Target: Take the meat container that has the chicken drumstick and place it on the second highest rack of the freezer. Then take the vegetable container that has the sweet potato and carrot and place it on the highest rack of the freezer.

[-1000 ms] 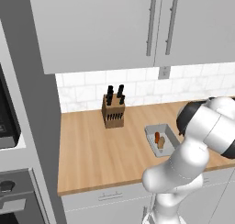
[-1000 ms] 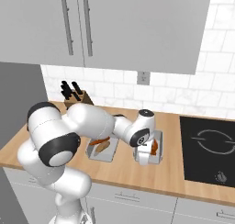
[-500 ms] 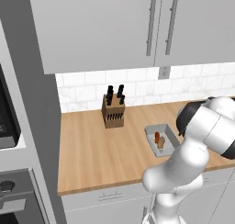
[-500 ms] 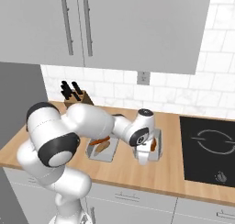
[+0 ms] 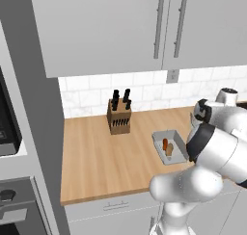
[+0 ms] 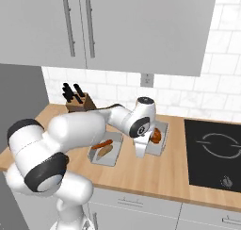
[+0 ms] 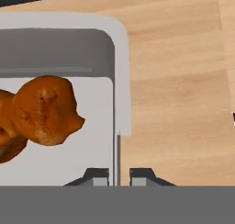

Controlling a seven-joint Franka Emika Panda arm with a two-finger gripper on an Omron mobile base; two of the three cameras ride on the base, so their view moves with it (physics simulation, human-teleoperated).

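Closing since the earlier frame: gripper, now pinching the meat container rim, chicken drumstick at centre-left; you are starting step one (both containers unracked).

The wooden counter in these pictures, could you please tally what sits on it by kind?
Grey food trays: 2, the meat container and the vegetable container
Food pieces: 3, chicken drumstick, carrot, sweet potato
Knife block: 1
Total: 6
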